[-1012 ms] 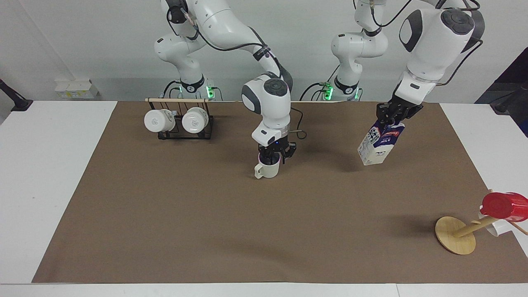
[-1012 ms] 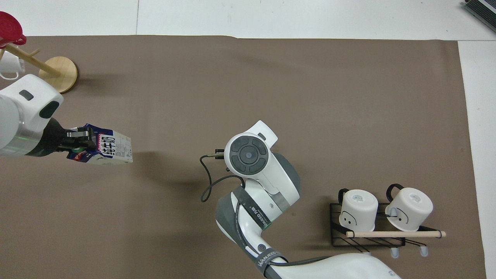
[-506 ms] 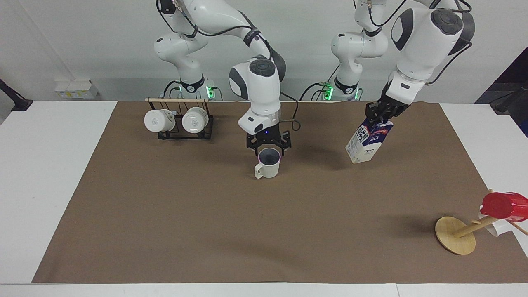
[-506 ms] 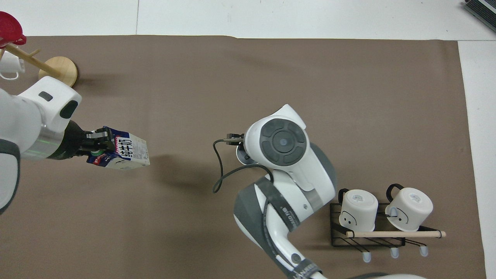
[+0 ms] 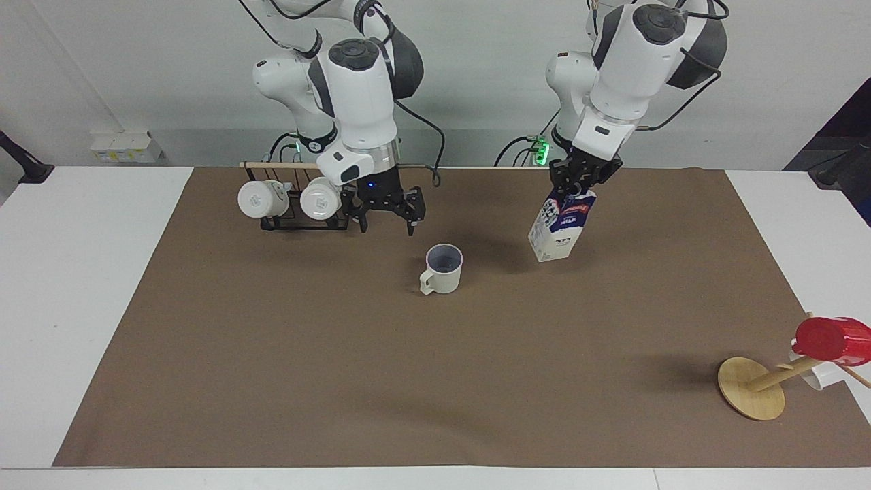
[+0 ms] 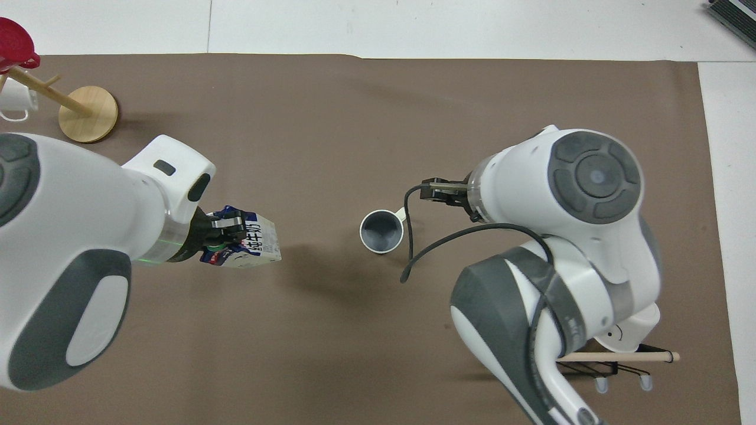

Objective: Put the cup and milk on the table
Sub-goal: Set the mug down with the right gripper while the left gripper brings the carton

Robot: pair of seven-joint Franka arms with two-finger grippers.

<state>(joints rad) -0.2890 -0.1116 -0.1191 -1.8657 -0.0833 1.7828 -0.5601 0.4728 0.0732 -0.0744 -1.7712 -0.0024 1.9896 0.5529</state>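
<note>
Standing upright on the counter (image 5: pixel 204 381), the cup (image 5: pixel 443 269) is placed, so your right gripper (image 5: pixel 386 207) hangs released above the brown sheet. Your left gripper (image 5: pixel 580 178) pinches the milk (image 5: pixel 562 228) by its top, tilted in the air, so level it before lowering it.

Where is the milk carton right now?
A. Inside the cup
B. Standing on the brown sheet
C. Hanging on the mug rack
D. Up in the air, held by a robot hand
D: the left hand grips the milk carton by its top, tilted and clear of the brown sheet, beside the cup.
</note>
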